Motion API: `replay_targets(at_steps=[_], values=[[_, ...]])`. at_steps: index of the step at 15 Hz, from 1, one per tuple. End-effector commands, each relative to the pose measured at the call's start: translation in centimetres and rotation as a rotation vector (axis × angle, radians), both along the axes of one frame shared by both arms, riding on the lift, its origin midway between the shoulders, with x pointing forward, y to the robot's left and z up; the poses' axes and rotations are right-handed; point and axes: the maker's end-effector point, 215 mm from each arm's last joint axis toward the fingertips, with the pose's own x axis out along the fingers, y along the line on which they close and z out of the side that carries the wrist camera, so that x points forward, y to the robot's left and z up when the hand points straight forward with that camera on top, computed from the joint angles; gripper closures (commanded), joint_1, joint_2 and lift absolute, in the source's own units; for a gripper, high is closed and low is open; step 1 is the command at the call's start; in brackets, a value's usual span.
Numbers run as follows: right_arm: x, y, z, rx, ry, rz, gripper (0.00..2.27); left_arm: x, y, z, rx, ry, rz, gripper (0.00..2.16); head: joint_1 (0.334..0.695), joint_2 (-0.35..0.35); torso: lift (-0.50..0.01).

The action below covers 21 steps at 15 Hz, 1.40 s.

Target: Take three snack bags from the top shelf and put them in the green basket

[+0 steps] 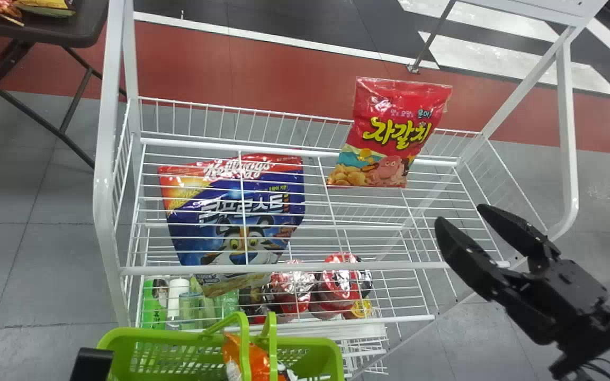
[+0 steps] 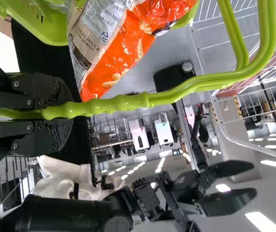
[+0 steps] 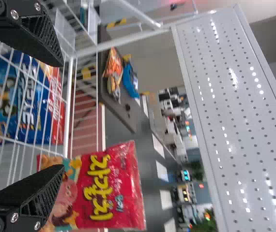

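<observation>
Fingers apart, the right gripper (image 1: 458, 212) is held near the rack's (image 1: 105, 190) front right corner; by the left gripper (image 2: 63, 112) the handle (image 2: 123, 102) is clamped. The red bag (image 1: 389, 132) is supported on the rack's top shelf, the orange bag (image 1: 258, 362) in the basket (image 1: 151, 333) before it.

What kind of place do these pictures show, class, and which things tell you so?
Probably a shop, or a room mocked up as one: a white wire rack displays a red snack bag and a blue cereal bag, beside a green shopping basket.
</observation>
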Motion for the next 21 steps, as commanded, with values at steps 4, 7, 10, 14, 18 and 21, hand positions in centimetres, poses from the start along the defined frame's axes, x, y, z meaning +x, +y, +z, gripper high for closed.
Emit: replay_targets(at_steps=[4,7,10,14,18,21], values=[[1.8,6.4,-2.5,-0.07,-0.021,-0.099,0.06,-0.4,0.4,-0.1,-0.012,0.017,0.0,1.77,0.695,-0.35,-0.044],[2.4,7.3,-1.8,-0.068,-0.114,-0.145,0.05,-0.1,0.8,-0.2,-0.018,0.016,0.013,1.77,0.695,-0.35,-0.044],[2.6,7.2,-2.1,-0.062,-0.113,-0.146,0.04,0.1,0.9,-0.1,-0.021,0.012,0.016,1.77,0.695,-0.35,-0.044],[2.9,6.9,-2.2,-0.06,-0.112,-0.15,0.04,0.3,0.9,0.1,-0.024,0.008,0.017,1.77,0.695,-0.35,-0.044],[3.3,6.7,-2.5,-0.056,-0.113,-0.152,0.04,0.5,1.0,0.0,-0.019,0.006,0.02,1.77,0.695,-0.35,-0.044],[3.5,6.6,-2.4,-0.056,-0.116,-0.153,0.04,0.6,1.0,0.0,-0.017,0.005,0.02,1.77,0.695,-0.35,-0.044]])
